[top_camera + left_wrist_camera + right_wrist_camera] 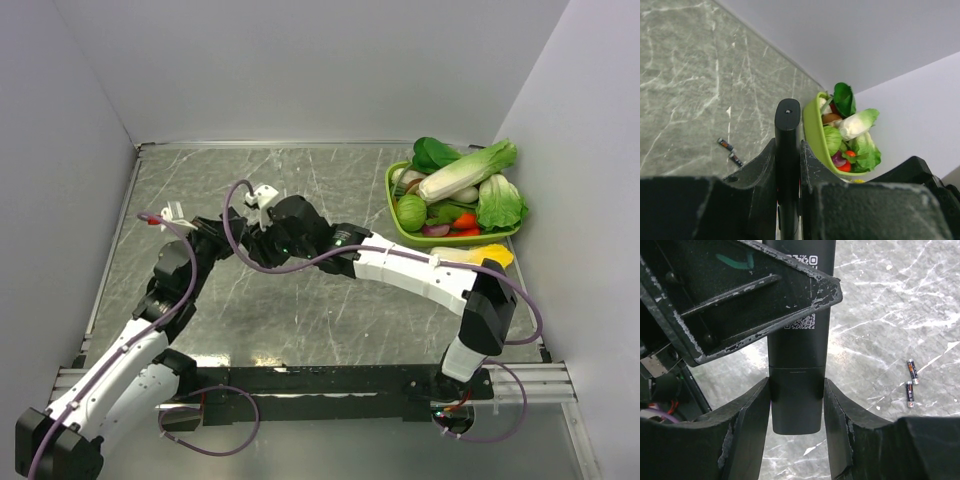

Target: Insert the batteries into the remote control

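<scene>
Right wrist | remote control (797, 355) held above the counter (890, 315), left fingers (760, 165) clamped on it, right fingers (747, 415) pressing both sides of its lower end | two batteries (910, 393) lie close together on counter | green basket (810, 125) of vegetables out of view

Top of remote control (796, 405) past frame edge; print on batteries (910, 393) illegible.

2 batteries (912, 371) on bare tabletop (330, 180), open room around them, vegetable basket (390, 200) filling far-right corner
</scene>
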Tool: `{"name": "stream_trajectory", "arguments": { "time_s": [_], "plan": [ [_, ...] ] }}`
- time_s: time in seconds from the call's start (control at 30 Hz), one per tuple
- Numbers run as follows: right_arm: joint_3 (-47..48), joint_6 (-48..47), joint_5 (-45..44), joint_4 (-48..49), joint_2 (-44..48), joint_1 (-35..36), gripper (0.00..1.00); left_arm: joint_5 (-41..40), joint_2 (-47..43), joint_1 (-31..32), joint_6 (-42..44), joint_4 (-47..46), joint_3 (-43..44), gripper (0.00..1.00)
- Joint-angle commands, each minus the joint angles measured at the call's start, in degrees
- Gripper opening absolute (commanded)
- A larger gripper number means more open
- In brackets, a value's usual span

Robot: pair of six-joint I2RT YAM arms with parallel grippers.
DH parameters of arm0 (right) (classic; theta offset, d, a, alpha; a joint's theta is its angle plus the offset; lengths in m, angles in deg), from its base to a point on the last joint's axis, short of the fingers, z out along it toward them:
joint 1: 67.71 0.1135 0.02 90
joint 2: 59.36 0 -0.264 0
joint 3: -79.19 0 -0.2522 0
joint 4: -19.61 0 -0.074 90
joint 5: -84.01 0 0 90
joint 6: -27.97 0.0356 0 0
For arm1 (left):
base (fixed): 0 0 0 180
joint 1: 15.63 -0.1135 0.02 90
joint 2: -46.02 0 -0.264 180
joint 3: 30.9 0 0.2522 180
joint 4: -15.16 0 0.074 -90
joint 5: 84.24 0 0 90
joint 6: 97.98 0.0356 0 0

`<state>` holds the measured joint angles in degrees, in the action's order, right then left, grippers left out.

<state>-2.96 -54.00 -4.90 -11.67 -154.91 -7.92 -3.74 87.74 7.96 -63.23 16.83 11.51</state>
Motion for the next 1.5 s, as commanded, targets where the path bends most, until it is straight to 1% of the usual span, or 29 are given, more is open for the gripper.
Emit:
{"name": "stream_trajectory", "arguments": {
  "time_s": [0.0,0.07,0.2,0.33,0.43,0.53,0.6,0.7,0.73,0.87,1.03,1.2,1.3,1.43,1.47],
  "plan": [
    [-6.7,-1.3,2.3,-10.1,4.5,0.9,0.33,-13.6,1.4,-2.0,1.5,-7.4,5.7,0.01],
    [-8.3,-1.1,2.8,-10.3,5.2,1.0,0.33,-16.2,2.6,-2.6,1.6,-8.6,6.1,0.01],
    [-11.6,-1.4,4.3,-11.2,6.6,1.1,0.33,-17.3,4.8,-4.8,3.4,-12.9,6.4,0.01],
    [-13.7,-1.7,5.4,-11.6,7.9,1.3,0.33,-17.3,6.3,-5.7,5.7,-16.1,6.8,0.01],
    [-15.1,-1.6,5.2,-11.7,8.9,1.4,0.33,-15.7,6.1,-6.0,7.9,-17.1,6.5,0.01],
    [-16.0,-1.1,2.7,-12.0,9.2,0.9,0.33,-14.1,5.1,-6.1,8.2,-15.9,5.7,0.01],
    [-15.9,0.8,-0.6,-13.1,8.5,-0.1,0.33,-13.4,4.2,-6.1,8.3,-14.1,4.8,0.01],
    [-16.1,4.7,-3.8,-15.5,7.0,-3.9,0.34,-11.2,1.4,-6.2,8.3,-11.4,2.7,0.01],
    [-16.4,5.3,-4.6,-15.7,6.8,-5.7,0.34,-9.1,-0.2,-6.2,8.1,-10.6,1.6,0.01],
    [-18.6,7.8,-6.0,-14.0,4.9,-9.4,0.36,-2.2,-4.9,-6.2,6.6,-8.9,-2.2,0.01],
    [-19.1,8.0,-7.4,-12.2,0.9,-10.7,0.37,4.0,-10.2,-6.2,5.0,-7.2,-6.7,0.01],
    [-19.6,8.6,-8.0,-9.7,-3.5,-10.8,0.38,9.5,-13.8,-6.2,3.8,-8.3,-10.4,0.01],
    [-19.9,8.8,-8.6,-9.2,-5.3,-10.8,0.40,12.4,-14.1,-6.2,2.9,-9.9,-11.8,0.01],
    [-20.6,9.0,-8.9,-8.9,-7.3,-10.9,0.42,13.4,-14.0,-6.2,2.0,-11.5,-13.0,0.01],
    [-20.8,9.0,-9.1,-8.8,-7.4,-10.8,0.44,13.6,-13.9,-6.2,2.0,-11.8,-13.1,0.01]
  ]
}}
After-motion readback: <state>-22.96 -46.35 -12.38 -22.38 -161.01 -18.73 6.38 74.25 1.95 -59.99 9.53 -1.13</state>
